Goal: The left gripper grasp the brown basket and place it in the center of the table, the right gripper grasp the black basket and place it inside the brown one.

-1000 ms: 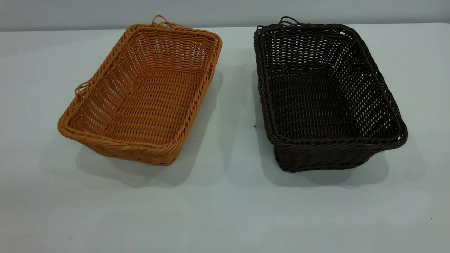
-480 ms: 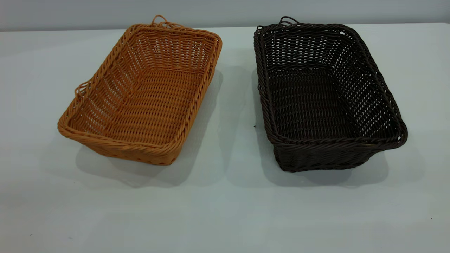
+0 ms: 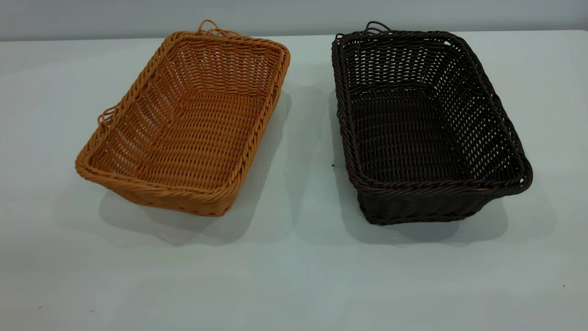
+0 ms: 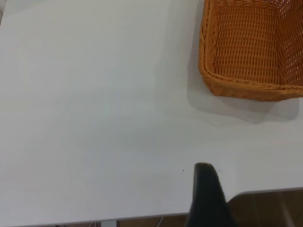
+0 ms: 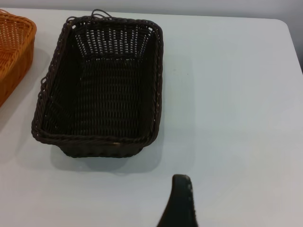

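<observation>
The brown basket (image 3: 188,119) stands empty on the left half of the white table (image 3: 294,276), turned at a slight angle. The black basket (image 3: 422,124) stands empty on the right half, a gap of bare table between them. Neither gripper shows in the exterior view. In the left wrist view, only a black part of my left gripper (image 4: 206,194) shows, near the table's edge and well away from the brown basket (image 4: 251,52). In the right wrist view, only a black part of my right gripper (image 5: 182,201) shows, above bare table short of the black basket (image 5: 102,90).
The table's edge and a dark floor show in the left wrist view (image 4: 265,208). The table's corner shows in the right wrist view (image 5: 284,28). A grey wall (image 3: 294,14) runs behind the table.
</observation>
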Controlling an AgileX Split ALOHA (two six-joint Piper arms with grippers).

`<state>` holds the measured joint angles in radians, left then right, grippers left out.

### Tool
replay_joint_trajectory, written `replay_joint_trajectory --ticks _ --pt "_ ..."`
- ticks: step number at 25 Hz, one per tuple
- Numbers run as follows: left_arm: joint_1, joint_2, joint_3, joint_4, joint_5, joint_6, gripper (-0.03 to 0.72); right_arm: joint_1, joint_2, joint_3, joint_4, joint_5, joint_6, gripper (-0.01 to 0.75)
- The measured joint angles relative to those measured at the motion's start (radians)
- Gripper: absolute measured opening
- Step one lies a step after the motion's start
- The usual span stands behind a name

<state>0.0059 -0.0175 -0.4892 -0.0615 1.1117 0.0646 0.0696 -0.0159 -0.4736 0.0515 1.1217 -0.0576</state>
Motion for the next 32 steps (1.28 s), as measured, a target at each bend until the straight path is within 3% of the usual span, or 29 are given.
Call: replay_joint_trajectory --ticks 15,19,24,28,32 --pt "0.000 0.005 0.000 0.001 -0.003 -0.008 0.430 0.000 0.000 0.000 -0.002 -0.008 0.000 0.548" --pt "0.000 0.121 -0.010 0.016 -0.025 -0.065 0.430 0.000 0.080 -0.019 0.040 -0.031 -0.004 0.554" --pt "0.000 0.401 -0.061 0.018 -0.153 -0.036 0.440 0.000 0.332 -0.043 0.152 -0.127 -0.057 0.583" --pt "0.000 0.618 -0.110 0.006 -0.287 0.054 0.517 0.000 0.575 -0.043 0.287 -0.221 -0.124 0.587" --pt "0.000 0.782 -0.123 -0.027 -0.461 0.102 0.577 0.000 0.845 -0.043 0.548 -0.260 -0.248 0.587"
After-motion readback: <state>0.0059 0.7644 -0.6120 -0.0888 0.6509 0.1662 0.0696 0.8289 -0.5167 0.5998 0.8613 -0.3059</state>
